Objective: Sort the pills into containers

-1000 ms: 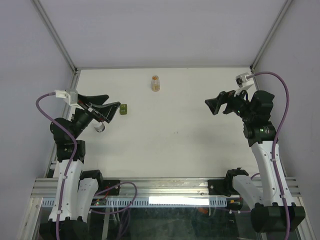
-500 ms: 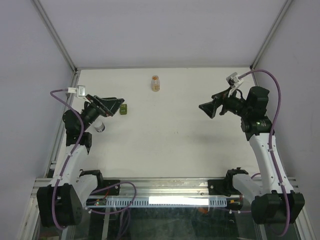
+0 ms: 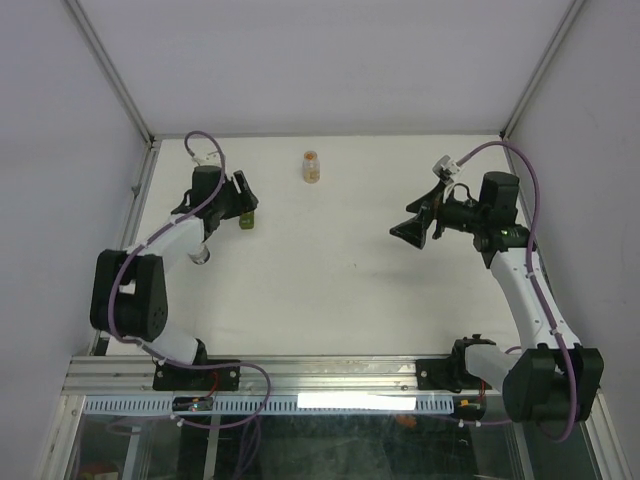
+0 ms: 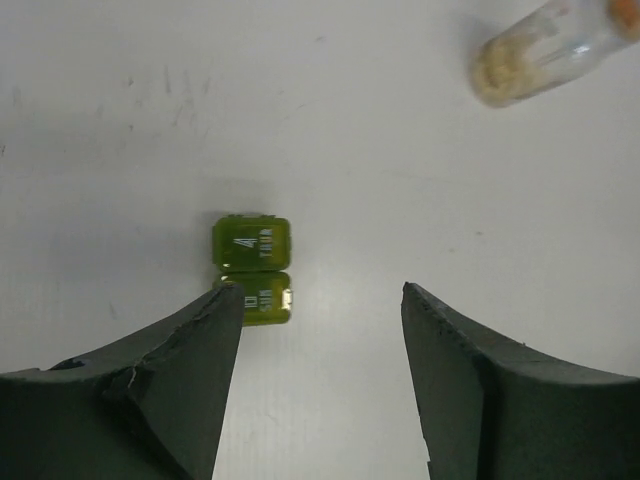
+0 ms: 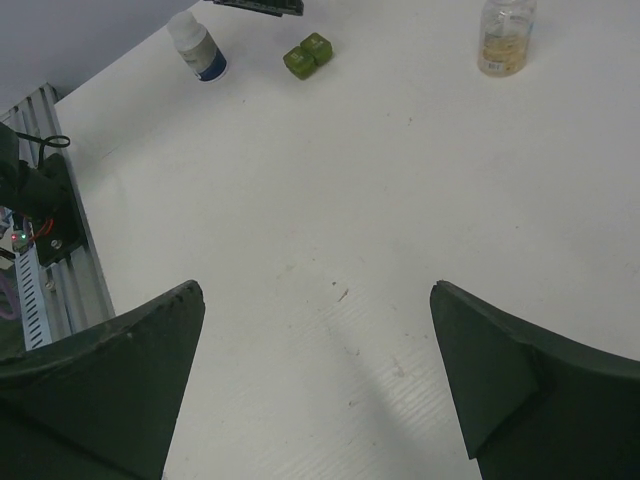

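The containers, a small olive-green box (image 4: 252, 270) of two lidded compartments, sit on the white table at the back left, also visible as the green box (image 3: 248, 219) (image 5: 307, 54). My left gripper (image 4: 320, 292) (image 3: 243, 208) hangs right over it, jaws apart. Its left fingertip (image 4: 225, 305) is at the box's near edge and nothing lies between the jaws. The pills show as a tan mass in a clear bottle (image 4: 540, 48) (image 3: 311, 166) (image 5: 503, 40) at the back centre. My right gripper (image 5: 318, 290) (image 3: 402, 230) is open over bare table to the right.
A white-capped vial (image 3: 200, 255) (image 5: 196, 45) stands near the left edge, just in front of the left arm. Grey walls and an aluminium frame close off the back and both sides. A metal rail (image 3: 330, 375) runs along the near edge.
The left arm has stretched toward the back and lowered its gripper over the green box, with the jaws narrowing. The right gripper has drifted left and slightly nearer.
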You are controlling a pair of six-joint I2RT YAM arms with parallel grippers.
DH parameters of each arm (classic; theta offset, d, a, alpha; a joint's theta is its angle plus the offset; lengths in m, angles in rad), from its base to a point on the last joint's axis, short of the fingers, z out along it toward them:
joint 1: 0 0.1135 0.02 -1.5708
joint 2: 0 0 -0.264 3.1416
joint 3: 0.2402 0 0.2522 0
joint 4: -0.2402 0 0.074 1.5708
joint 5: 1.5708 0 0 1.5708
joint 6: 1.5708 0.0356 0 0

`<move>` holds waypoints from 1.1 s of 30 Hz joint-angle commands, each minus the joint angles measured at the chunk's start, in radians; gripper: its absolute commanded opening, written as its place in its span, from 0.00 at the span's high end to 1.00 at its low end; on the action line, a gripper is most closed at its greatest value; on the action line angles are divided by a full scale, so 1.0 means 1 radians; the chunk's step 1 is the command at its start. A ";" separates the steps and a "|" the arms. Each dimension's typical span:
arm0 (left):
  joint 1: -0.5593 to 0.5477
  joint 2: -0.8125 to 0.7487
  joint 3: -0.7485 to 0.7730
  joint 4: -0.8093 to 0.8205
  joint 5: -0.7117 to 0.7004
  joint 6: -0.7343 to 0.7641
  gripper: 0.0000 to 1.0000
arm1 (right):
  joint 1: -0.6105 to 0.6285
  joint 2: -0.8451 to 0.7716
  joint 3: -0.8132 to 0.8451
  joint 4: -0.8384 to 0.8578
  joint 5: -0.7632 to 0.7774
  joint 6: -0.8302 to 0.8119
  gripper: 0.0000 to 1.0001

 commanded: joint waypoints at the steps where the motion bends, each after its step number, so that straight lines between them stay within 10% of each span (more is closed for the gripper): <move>1: -0.029 0.167 0.161 -0.144 -0.177 0.146 0.34 | -0.001 0.011 -0.001 -0.012 -0.043 -0.053 0.01; 5: -0.035 0.258 0.215 -0.171 -0.185 0.154 0.13 | -0.001 0.019 -0.001 -0.026 -0.047 -0.064 0.01; 10: -0.064 0.319 0.243 -0.191 -0.223 0.170 0.12 | -0.001 0.023 -0.002 -0.030 -0.056 -0.067 0.01; 17: -0.092 0.341 0.252 -0.215 -0.239 0.183 0.43 | -0.001 0.026 -0.001 -0.040 -0.055 -0.076 0.01; 33: -0.228 0.276 0.225 -0.229 -0.155 0.313 0.70 | -0.001 0.019 0.000 -0.055 -0.062 -0.080 0.01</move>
